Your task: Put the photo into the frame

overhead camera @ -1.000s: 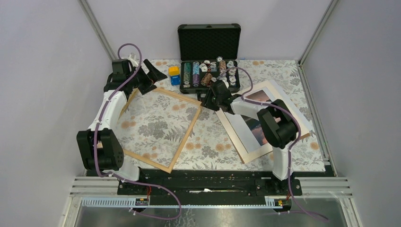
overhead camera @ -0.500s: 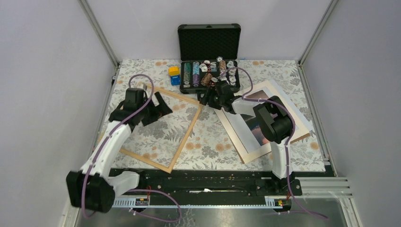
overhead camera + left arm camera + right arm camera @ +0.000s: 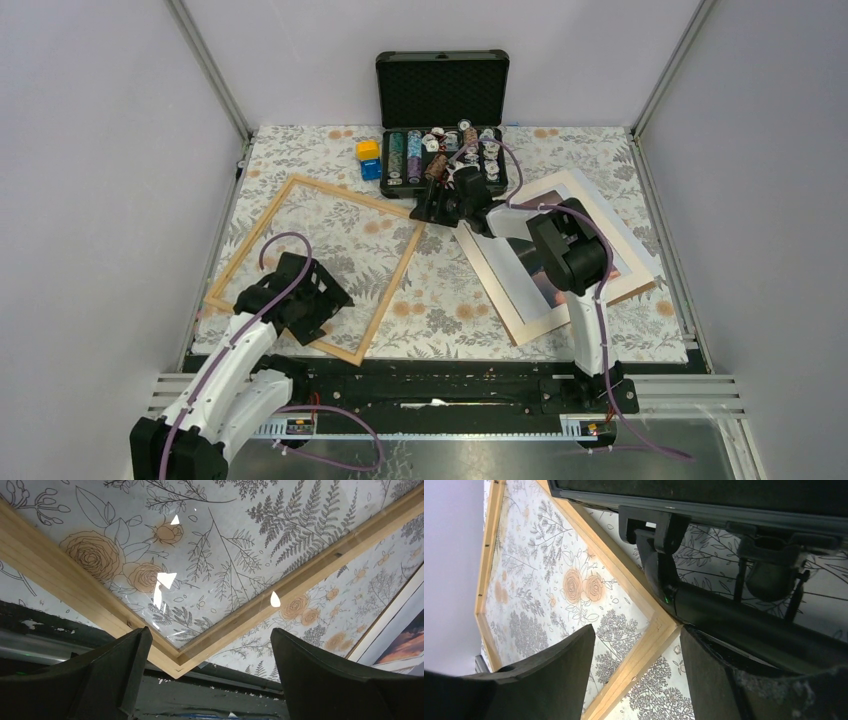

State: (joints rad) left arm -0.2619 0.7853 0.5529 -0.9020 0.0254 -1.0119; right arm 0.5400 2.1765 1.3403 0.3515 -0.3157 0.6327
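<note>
**What the views keep back**

The right arm lies across the photo and covers most of the printed scene. In the left wrist view the photo is cut by the picture's right edge, and the frame shows only one corner. The left end effector hides a stretch of the frame's rail toward the worktop's near edge. The contents of the black case at the far edge are mostly poker chips. Whether the right end effector touches the frame cannot be told.

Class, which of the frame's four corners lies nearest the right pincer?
The frame's corner beside the black case; the open right pincer points straight at it. The other three corners lie much further off.
</note>
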